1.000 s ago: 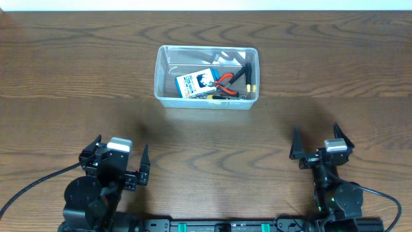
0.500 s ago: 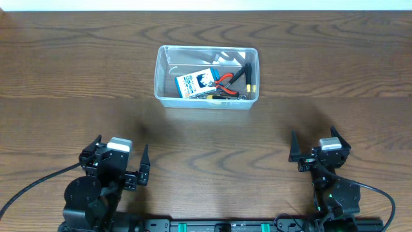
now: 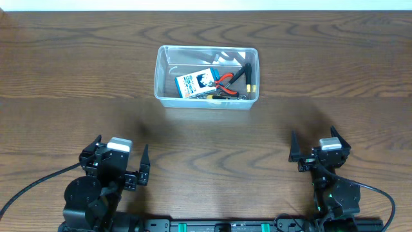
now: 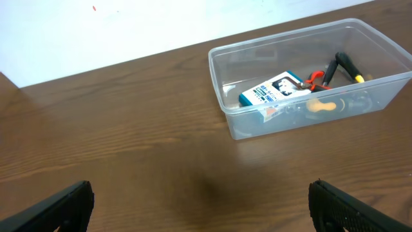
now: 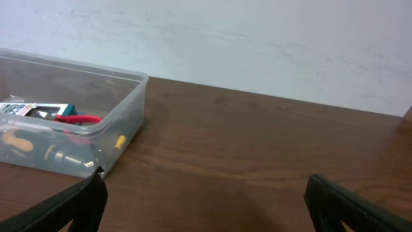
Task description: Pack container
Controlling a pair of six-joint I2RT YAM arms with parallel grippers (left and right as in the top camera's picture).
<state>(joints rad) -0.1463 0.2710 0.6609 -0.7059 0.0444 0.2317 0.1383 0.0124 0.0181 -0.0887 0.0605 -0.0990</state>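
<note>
The clear plastic container (image 3: 161,71) stands on the wooden table at the far centre. It also shows in the left wrist view (image 4: 222,90) and the right wrist view (image 5: 132,96). Inside lie a blue-and-white card box (image 3: 195,82), red-handled pliers (image 3: 224,80) and a black tool with a yellow tip (image 3: 247,76). My left gripper (image 3: 121,156) is open and empty near the front left. My right gripper (image 3: 315,145) is open and empty near the front right. Both are well short of the container.
The brown wooden table (image 3: 77,77) runs to a white wall at the back. Black cables (image 3: 26,190) trail from the grippers at the front edge.
The right gripper shifted slightly left and toward the front between one second ago and half a second ago, then stayed still. The left arm and the container have not moved.
</note>
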